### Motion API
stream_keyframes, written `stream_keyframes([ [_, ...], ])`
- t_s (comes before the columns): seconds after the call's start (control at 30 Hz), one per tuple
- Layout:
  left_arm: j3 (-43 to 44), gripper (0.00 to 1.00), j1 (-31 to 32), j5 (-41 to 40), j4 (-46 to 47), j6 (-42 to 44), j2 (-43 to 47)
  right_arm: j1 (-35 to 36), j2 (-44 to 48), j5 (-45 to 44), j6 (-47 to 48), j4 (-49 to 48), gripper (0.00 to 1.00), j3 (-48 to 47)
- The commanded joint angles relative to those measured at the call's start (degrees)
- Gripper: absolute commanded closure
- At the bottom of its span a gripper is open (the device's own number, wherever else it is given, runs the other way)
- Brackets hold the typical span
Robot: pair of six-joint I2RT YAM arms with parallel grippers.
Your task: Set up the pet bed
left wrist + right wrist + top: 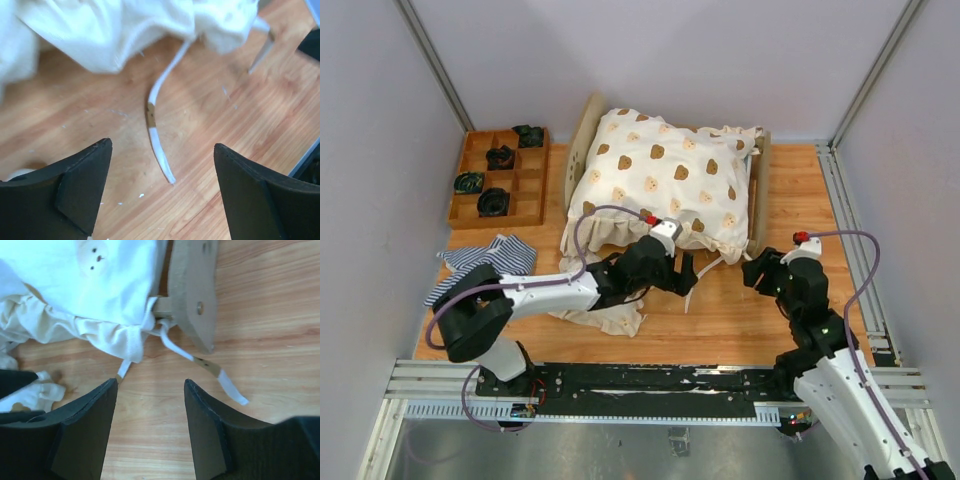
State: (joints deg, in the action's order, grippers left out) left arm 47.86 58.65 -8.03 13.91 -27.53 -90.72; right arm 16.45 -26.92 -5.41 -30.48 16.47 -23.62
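Note:
The plywood pet bed [583, 135] stands at the back middle. Its arched headboard is on the left and its footboard [760, 190] on the right. A cream bear-print quilt [665, 180] covers it and hides the inside. A blue-and-white striped fabric piece [485, 258] lies on the table to the left, outside the frame. My left gripper [685, 275] is open and empty over a white tie ribbon [157, 135] below the quilt's front edge [100, 30]. My right gripper [757, 272] is open and empty near the footboard corner [192, 290] and another tie [215, 370].
A brown compartment tray [525, 215] with several dark objects stands at the back left. A crumpled cream cloth [605, 318] lies under my left arm. Metal rails run along the near edge [650, 385] and the right side [850, 240]. Walls close in on the sides.

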Motion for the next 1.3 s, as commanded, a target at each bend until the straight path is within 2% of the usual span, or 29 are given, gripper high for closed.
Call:
stream_keyframes([
  [0.0,4.6,0.09,-3.3,-8.0,-12.3,5.0,5.3,5.2,-2.4,0.0,-4.3,-6.7,0.43,0.6],
  [0.1,3.6,0.02,-8.2,-6.3,-13.5,5.7,8.9,10.7,-5.7,-7.2,-6.5,-11.0,0.43,0.5],
  [0.27,2.5,0.01,-13.4,-6.4,-16.0,7.5,12.1,19.1,-16.2,-19.5,-10.3,-15.2,0.43,-1.0],
  [0.33,1.7,0.02,-14.9,-6.2,-15.7,7.5,13.1,20.3,-20.5,-23.3,-10.1,-17.0,0.43,-1.9],
  [0.47,1.3,0.05,-17.2,-5.9,-15.1,7.5,14.1,20.7,-27.5,-28.8,-8.9,-14.8,0.44,-5.3],
  [0.53,1.4,0.07,-18.1,-5.0,-14.7,7.2,13.8,20.7,-29.5,-31.9,-5.9,-14.3,0.57,-6.1],
  [0.57,1.3,0.08,-18.5,-4.4,-14.4,6.9,13.6,20.7,-29.9,-33.7,-4.3,-13.7,0.66,-6.5],
  [0.7,0.1,0.12,-20.0,-2.2,-12.7,6.2,13.2,20.6,-27.6,-37.9,3.5,-12.4,0.97,-6.2],
  [0.73,-0.1,0.12,-20.3,-1.9,-12.6,6.2,12.9,20.5,-26.0,-38.0,5.2,-12.5,0.99,-5.8],
  [0.87,0.0,0.14,-21.7,-0.7,-13.7,6.6,12.5,20.0,-22.1,-36.3,11.3,-12.9,1.0,-5.0],
  [1.07,-0.6,0.16,-23.2,-1.0,-13.8,7.8,14.1,16.5,-21.7,-35.1,15.1,-4.6,1.0,-8.3],
  [1.27,0.2,0.19,-24.8,-2.4,-14.4,7.4,13.1,14.9,-18.8,-31.5,19.8,-0.8,1.0,-10.8],
])
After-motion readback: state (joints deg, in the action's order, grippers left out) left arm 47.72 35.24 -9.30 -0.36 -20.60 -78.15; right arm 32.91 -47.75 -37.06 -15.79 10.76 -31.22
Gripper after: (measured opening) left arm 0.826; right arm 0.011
